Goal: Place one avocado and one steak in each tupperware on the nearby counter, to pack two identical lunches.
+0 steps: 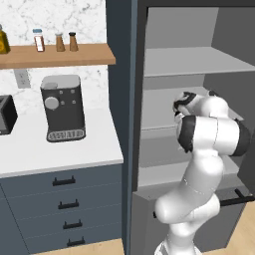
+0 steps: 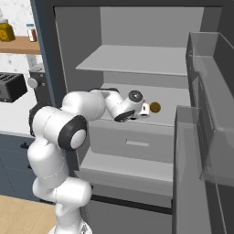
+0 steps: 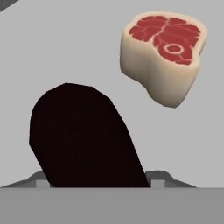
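My gripper [image 2: 137, 112] reaches into the open fridge, low over its middle shelf [image 2: 173, 116]. In the hand view a dark, almost black avocado [image 3: 83, 135] fills the gap between the two fingertips [image 3: 42, 180], and the gripper [image 3: 99, 179] is shut on its sides. A steak [image 3: 164, 54], red on top with a pale rim, lies on the shelf just beyond it; the steak [image 2: 144, 109] also appears beside the hand. A round brown thing [image 2: 155, 107] sits a little further right. The white counter [image 1: 60, 149] lies left of the fridge. The tupperware is out of view.
The fridge door [image 2: 205, 114] stands open on the right, with bins on its inside. A drawer [image 2: 130, 141] sits under the shelf. On the counter stand a coffee machine [image 1: 63, 107] and a toaster [image 1: 6, 114]. A wooden shelf [image 1: 55, 55] above holds bottles.
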Available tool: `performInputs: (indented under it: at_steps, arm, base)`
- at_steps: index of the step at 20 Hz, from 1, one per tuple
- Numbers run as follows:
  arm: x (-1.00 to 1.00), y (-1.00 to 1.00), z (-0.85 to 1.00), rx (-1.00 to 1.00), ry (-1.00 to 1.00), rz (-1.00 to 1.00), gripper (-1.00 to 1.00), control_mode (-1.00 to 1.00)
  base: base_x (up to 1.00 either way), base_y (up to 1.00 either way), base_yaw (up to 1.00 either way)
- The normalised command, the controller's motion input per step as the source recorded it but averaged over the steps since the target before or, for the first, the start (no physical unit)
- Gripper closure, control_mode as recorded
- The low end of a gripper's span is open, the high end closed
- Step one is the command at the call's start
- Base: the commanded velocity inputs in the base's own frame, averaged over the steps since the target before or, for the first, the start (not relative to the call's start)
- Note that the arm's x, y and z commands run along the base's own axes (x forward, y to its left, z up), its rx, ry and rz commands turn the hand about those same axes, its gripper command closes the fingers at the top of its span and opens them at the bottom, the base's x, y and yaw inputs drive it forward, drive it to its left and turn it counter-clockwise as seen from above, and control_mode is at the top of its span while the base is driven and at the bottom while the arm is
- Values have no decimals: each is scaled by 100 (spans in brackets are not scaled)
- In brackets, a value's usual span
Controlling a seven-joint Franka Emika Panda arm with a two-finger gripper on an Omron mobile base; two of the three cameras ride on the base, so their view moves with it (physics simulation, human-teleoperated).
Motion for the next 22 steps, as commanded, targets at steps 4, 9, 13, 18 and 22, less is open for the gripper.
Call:
performInputs:
  at_steps: [4,9,13,18,22]
  arm:
    - [-78,15,31,0,2,24,100,-100]
    - [-98,0,47,0,14,12,100,-100]
    - [-100,0,48,0,17,5,100,-100]
    - [-100,21,11,0,2,1,100,-100]
    - [-100,59,0,1,-18,-1,100,-100]
  base:
    - [0,0,0]
    - [0,0,0]
    - [0,0,0]
    - [0,0,0]
    - [0,0,0]
